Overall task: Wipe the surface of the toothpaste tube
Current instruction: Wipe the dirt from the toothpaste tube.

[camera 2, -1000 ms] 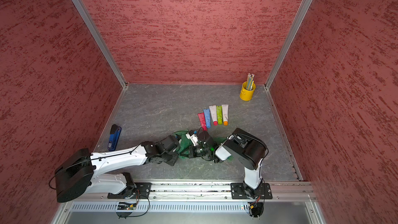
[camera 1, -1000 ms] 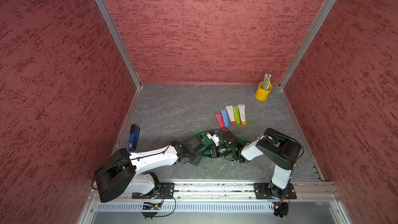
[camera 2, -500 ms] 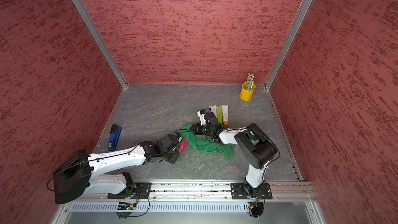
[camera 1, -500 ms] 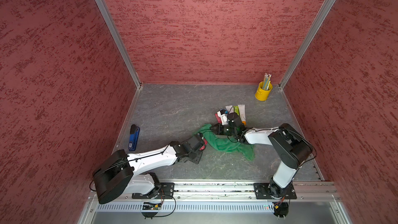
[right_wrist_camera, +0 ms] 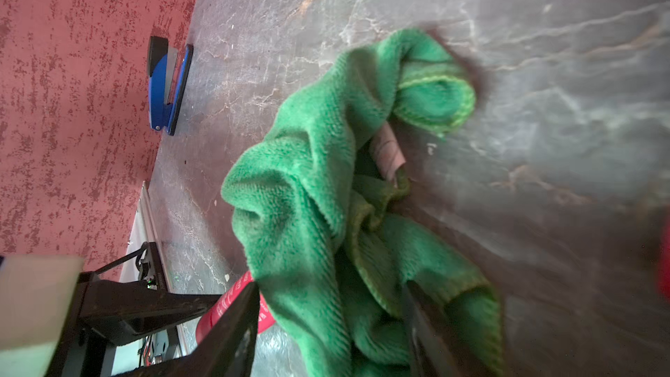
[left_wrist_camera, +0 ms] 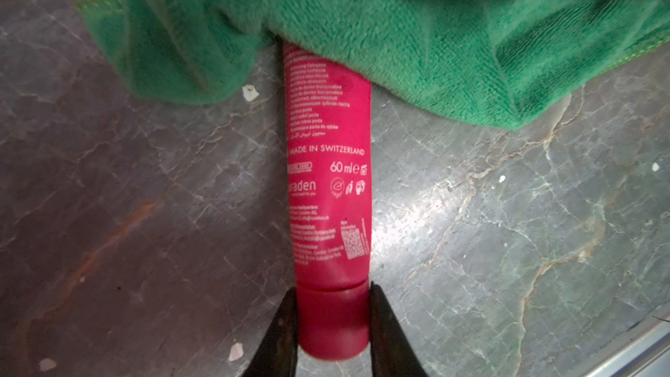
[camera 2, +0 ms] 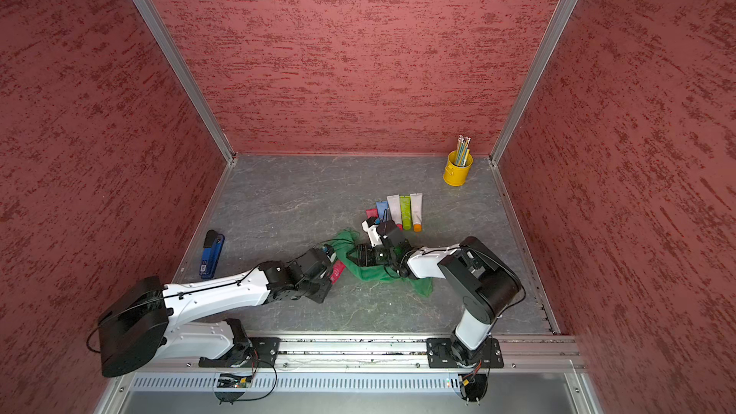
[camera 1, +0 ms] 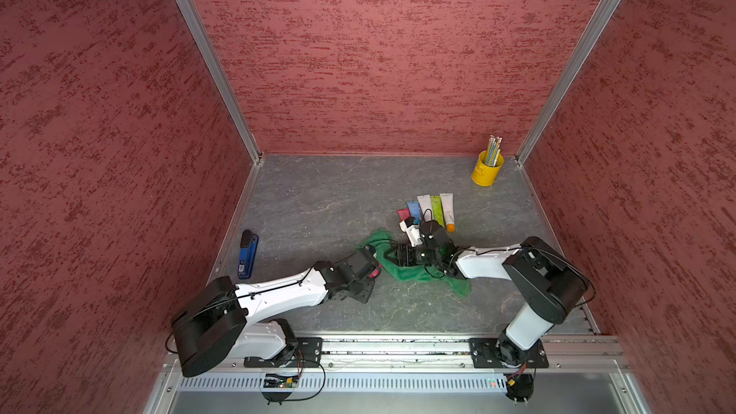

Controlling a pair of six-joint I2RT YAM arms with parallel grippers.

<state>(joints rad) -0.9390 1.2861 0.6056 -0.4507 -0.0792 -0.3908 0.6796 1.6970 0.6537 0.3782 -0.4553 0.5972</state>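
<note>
The red toothpaste tube (left_wrist_camera: 330,175) lies flat on the grey table. My left gripper (left_wrist_camera: 331,295) is shut on its cap. The tube's far end is hidden under a crumpled green cloth (left_wrist_camera: 362,30). In both top views only a short red stretch of the tube (camera 1: 374,272) (camera 2: 338,270) shows between the left gripper (camera 1: 368,268) and the cloth (camera 1: 410,272) (camera 2: 370,272). My right gripper (right_wrist_camera: 330,291) stands open low over the cloth (right_wrist_camera: 308,194), with folds bunched between its spread jaws. Beside one jaw the tube (right_wrist_camera: 228,302) shows.
A row of several coloured tubes (camera 1: 432,209) lies just behind the right gripper (camera 1: 392,254). A yellow cup of pencils (camera 1: 486,169) stands in the back right corner. A blue stapler (camera 1: 247,252) lies by the left wall.
The right gripper pulled the cloth toward the row of tubes, then came back toward the left gripper, and its jaws have opened. The left gripper has kept its hold on the tube.
</note>
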